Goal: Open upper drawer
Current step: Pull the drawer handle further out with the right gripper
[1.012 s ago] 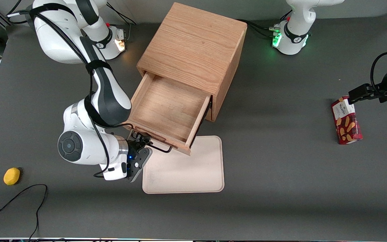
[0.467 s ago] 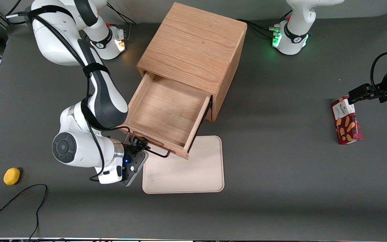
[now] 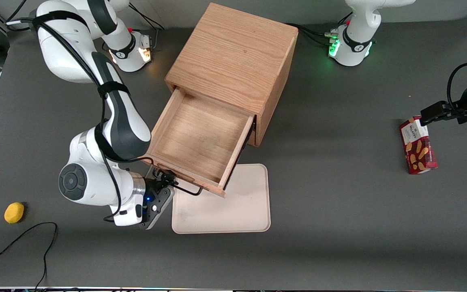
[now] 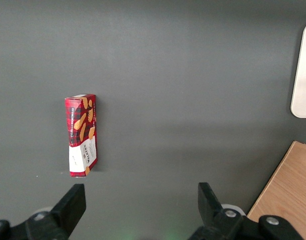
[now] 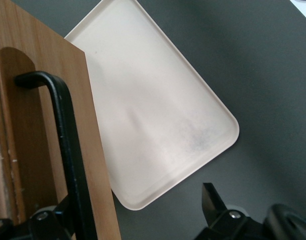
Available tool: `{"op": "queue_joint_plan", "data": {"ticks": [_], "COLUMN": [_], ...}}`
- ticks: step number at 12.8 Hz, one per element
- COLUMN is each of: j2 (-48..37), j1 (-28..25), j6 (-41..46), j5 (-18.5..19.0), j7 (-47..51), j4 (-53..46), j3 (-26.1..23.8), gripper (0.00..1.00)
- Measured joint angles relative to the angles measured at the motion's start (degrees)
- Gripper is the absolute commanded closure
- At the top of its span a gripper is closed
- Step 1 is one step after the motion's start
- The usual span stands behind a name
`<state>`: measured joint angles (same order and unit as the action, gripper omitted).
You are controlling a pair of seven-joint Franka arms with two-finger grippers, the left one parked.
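The upper drawer [image 3: 197, 134] of the wooden cabinet [image 3: 233, 56] stands pulled far out, its inside bare. Its thin black wire handle [image 3: 187, 190] runs along the drawer front, which overhangs a beige tray. My right gripper [image 3: 163, 180] is at the end of the handle nearer the working arm's end of the table. In the right wrist view the gripper [image 5: 135, 205] is open wide; the handle [image 5: 68, 135] and the drawer front [image 5: 38, 125] lie just inside one finger [image 5: 58, 222]. The lower drawer is hidden under the upper one.
A beige tray [image 3: 225, 207] lies on the table in front of the cabinet, also in the right wrist view [image 5: 153, 110]. A yellow lemon [image 3: 14, 212] and a black cable [image 3: 14, 243] lie toward the working arm's end. A red biscuit box [image 3: 418, 146] lies toward the parked arm's end.
The drawer has come a little farther out and its front has shifted toward the working arm's end. My gripper and wrist moved with the handle the same way.
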<state>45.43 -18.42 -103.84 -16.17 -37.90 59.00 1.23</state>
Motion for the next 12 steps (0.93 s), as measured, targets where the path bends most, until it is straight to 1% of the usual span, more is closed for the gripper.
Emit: {"op": "queue_joint_plan", "data": {"ticks": [12], "j2": [0.43], "j1": [0.80], "j6": [0.14], "j5": [-0.01], "j7": [-0.08], "j4": [-0.54], "j3": [-0.20], "gripper": [0.00]}}
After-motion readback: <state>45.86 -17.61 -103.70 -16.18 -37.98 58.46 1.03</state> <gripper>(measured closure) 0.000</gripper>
